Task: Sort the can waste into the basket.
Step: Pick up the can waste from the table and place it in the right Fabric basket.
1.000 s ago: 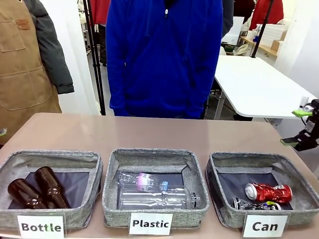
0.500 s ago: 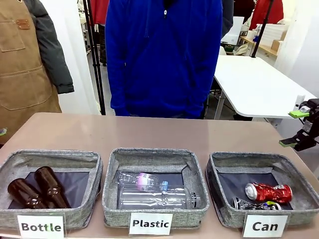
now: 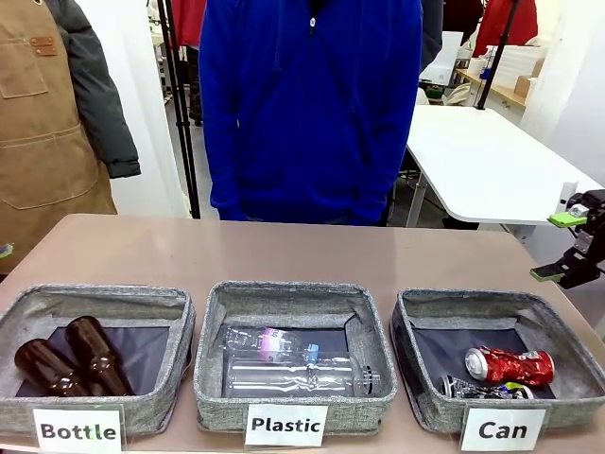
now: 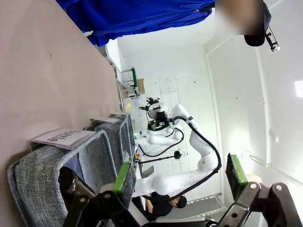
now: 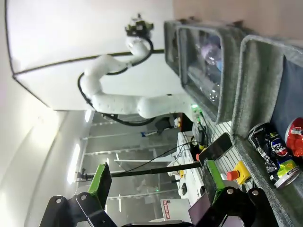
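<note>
lying crumpled in the grey woven fabric basket (image 3: 416,312) with dark lining and a white card reading "Can", below and left of the right gripper (image 3: 567,246), are a shiny red can (image 3: 509,364) and a black printed can (image 3: 477,388). right gripper's green pads stand wide, holding nothing; left gripper (image 4: 180,177) likewise wide and holding nothing.

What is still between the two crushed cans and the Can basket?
Nothing visible. The shiny red crushed can and the black crushed can with coloured print already lie inside the grey fabric basket labelled Can. The right gripper hangs open and empty off the basket's far right corner.
</note>
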{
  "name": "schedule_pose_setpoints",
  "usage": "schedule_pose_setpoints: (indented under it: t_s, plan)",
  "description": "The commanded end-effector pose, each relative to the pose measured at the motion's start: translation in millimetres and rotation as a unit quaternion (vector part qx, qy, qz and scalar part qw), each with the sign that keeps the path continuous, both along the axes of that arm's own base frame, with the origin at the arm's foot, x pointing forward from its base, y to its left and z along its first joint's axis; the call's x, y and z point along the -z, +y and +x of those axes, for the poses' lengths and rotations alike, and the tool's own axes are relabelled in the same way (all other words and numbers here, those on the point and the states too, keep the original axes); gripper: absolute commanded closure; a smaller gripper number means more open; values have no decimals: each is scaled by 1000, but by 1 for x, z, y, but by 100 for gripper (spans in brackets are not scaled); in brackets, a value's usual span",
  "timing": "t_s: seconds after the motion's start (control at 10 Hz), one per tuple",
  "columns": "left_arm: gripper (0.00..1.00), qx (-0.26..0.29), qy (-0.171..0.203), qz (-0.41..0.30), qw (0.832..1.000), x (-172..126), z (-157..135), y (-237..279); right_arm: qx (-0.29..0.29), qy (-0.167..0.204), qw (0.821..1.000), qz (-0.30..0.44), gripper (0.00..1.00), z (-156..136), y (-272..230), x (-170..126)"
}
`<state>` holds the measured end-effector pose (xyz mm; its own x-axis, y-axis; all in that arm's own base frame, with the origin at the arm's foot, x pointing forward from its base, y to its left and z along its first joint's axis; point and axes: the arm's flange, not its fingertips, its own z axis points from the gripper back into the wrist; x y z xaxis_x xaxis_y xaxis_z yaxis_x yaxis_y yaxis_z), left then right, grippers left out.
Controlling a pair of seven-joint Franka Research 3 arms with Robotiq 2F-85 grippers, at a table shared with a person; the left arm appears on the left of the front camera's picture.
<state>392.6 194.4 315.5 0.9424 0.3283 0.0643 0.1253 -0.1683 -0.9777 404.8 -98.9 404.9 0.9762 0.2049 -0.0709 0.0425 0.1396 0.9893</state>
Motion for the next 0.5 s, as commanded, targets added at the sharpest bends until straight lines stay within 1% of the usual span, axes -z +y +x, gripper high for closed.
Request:
schedule_pose_setpoints:
  t_s: [0.0, 0.4]
  plan:
    - [0, -1, 6, 0, 1000, -4, -4, -1, -8, -10, 1000, 4, 0, 0, -3, -1]
    - [0, -1, 6, 0, 1000, -4, -4, -1, -8, -10, 1000, 4, 0, 0, -3, -1]
